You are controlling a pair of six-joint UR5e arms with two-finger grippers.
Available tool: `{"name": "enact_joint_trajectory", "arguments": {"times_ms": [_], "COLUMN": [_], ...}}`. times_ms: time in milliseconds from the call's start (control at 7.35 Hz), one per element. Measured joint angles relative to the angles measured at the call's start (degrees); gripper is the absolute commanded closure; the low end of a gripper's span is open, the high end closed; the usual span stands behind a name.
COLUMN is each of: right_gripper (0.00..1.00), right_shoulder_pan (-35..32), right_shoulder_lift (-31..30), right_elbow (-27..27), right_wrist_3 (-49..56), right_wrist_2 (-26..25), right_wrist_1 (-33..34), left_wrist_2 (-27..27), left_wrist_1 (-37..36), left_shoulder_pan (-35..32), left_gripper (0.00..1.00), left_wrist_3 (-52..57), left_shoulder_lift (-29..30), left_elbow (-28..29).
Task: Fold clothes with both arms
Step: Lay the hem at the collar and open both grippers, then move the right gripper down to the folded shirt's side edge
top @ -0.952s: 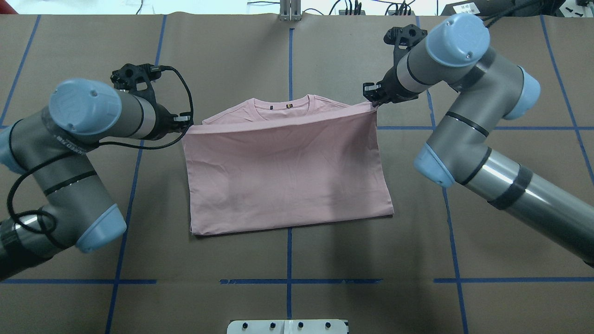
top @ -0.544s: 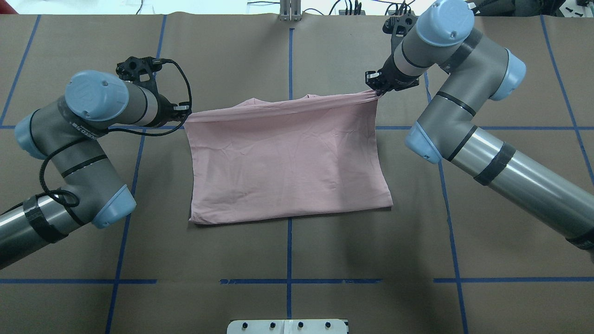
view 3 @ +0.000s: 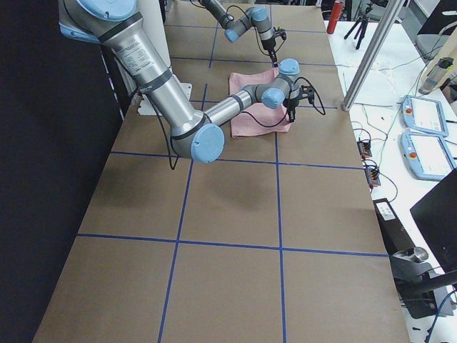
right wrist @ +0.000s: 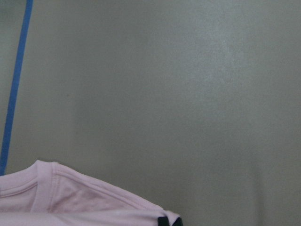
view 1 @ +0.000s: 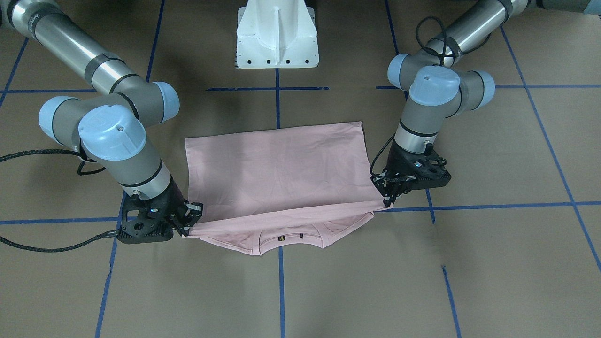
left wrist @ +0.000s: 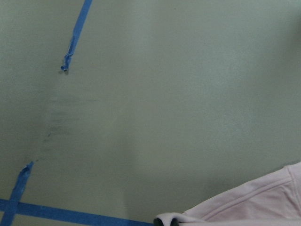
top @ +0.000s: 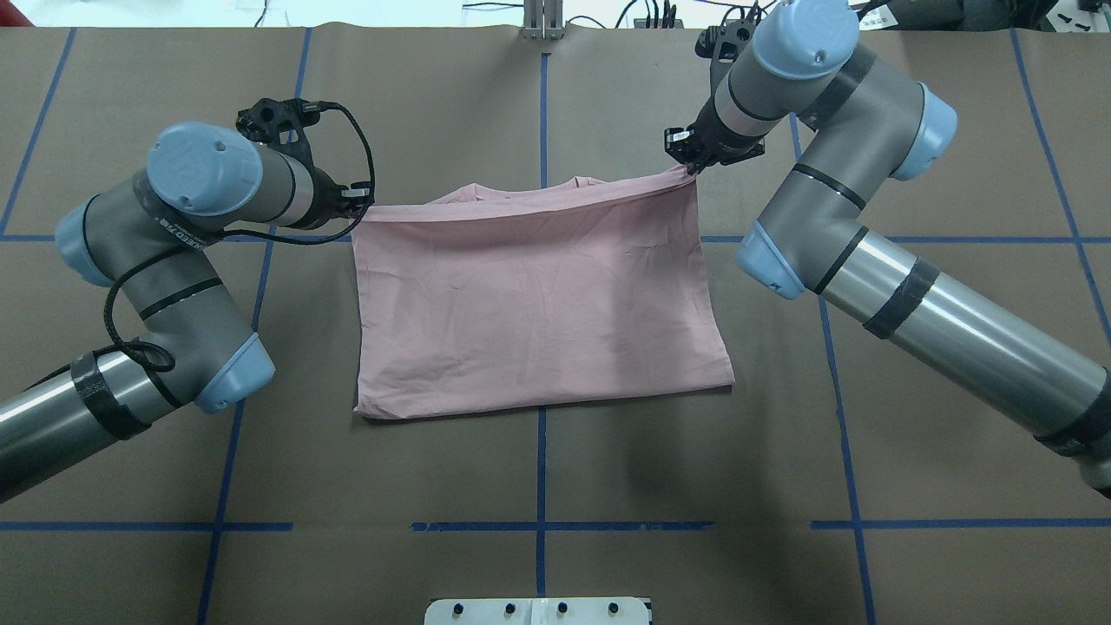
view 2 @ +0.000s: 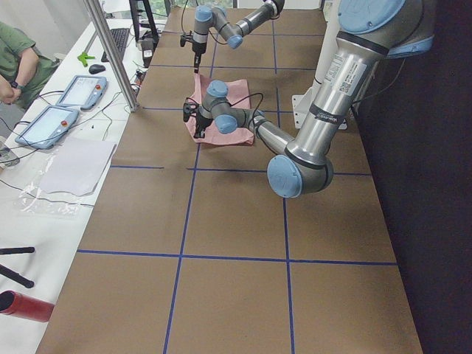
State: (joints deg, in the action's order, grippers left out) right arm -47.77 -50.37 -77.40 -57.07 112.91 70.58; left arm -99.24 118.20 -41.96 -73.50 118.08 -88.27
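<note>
Holding the folded-over edge of the T-shirt [top: 538, 295] taut over its collar, upper centre of the overhead frame.
One upper corner is pinched in the closed left gripper [top: 357, 203], the other in the closed right gripper [top: 691, 165]. If the corners are released unevenly, the edge could be left skewed or bunched on the bench [top: 608, 469].

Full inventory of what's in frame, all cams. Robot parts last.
T-shirt: one, pale pink, table centre, top layer drawn over toward the collar.
Table: one, brown cover, under everything.
Tape lines: several, blue, grid on the table.
Pedestal: one, white, robot's side, centre.
Teach pendants: two, grey, bench on the operators' side.
Person: one, green shirt, at that bench.
Left arm: one, grey, light blue caps.
Right arm: one, same colours.
Left gripper: one, black, clamps a shirt corner.
Right gripper: one, black, clamps the other corner.
</note>
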Motion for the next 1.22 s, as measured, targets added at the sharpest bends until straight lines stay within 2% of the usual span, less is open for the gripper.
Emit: {"name": "enact_joint_trajectory", "arguments": {"times_ms": [136,272,408,816,952,1224], "right_gripper": [0.54,0.01,0.0,0.0,0.0,0.0], "right_shoulder_pan": [0.7,1.0,1.3,1.5,2.0,5.3], "right_shoulder_lift": [0.0,-0.2,-0.4,-2.0,-3.9,-11.6], "right_elbow": [-0.1,-0.2,-0.3,-2.1,-5.3,-14.9], "right_wrist_3": [0.1,0.2,0.4,0.5,-0.1,-4.9], "right_wrist_2": [-0.1,-0.1,-0.2,0.0,0.2,0.3], "right_wrist_1": [-0.1,-0.1,-0.1,-0.2,0.1,0.7], "left_wrist_2": [-0.1,-0.1,-0.3,-0.9,-0.9,-1.0], "left_wrist_1": [0.0,0.0,0.0,0.1,0.0,-0.3], "left_shoulder_pan": [0.0,0.0,0.0,0.1,0.1,0.4], "left_gripper": [0.92,0.04,0.0,0.0,0.0,0.0], "left_wrist_3": [0.1,0.1,0.1,0.3,0.4,0.2], "left_shoulder_lift": [0.1,0.2,0.3,0.3,0.2,-0.2], "left_elbow": [-0.1,-0.1,-0.1,-0.2,-0.3,-2.2]}}
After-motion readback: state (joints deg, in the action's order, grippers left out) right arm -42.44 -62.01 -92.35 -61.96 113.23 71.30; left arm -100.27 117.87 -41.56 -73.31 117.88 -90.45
